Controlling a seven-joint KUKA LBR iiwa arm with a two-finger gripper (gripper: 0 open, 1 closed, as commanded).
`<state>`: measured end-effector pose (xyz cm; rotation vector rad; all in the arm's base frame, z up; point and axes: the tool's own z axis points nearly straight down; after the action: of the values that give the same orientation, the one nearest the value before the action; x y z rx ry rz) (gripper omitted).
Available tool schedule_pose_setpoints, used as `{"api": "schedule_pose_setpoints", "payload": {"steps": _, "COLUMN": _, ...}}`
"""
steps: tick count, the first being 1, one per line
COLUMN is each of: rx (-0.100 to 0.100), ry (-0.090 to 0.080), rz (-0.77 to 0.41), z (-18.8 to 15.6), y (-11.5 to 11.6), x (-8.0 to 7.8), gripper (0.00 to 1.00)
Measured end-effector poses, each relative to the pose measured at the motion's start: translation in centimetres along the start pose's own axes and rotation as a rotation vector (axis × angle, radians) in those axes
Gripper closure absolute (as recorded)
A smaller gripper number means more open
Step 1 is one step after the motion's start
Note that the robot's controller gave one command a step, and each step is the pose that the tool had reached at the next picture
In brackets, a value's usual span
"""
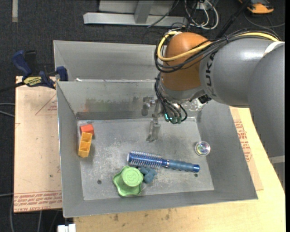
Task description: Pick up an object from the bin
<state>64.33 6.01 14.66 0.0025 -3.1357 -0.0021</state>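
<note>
Blue brush (161,161), bristled head, slim handle, lying just below end effector (153,131), its opening cannot be told, bin (136,93)

bare bin floor (118,136) centre, blue hairbrush (158,161), green lid (128,181) blocking front

**A robotics lab, set up around a picking bin**

The place looks like a robotics laboratory rather than a home or shop. A heavy grey industrial arm (244,68), with an orange cover and yellow cables (190,50) looped over its wrist, reaches above a bare sheet-metal bin (113,59). Dark carpet (36,22) surrounds the rig, with loose wiring (204,13) trailing near a metal stand base (131,16). The bin holds unrelated oddments: a blue hairbrush (158,161), a green lid-like piece (128,180) and an orange block (85,144).
</note>
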Motion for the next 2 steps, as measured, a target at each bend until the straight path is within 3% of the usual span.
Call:
{"api": "schedule_pose_setpoints", "payload": {"steps": 1, "rx": 0.0, "ry": 0.0, "rz": -0.116, "z": 7.7, "y": -0.3, "x": 9.0, "gripper": 0.0}}
{"api": "schedule_pose_setpoints", "payload": {"steps": 2, "rx": 0.0, "ry": -0.009, "rz": -0.121, "z": 4.5, "y": 0.1, "x": 10.1, "gripper": 0.0}}
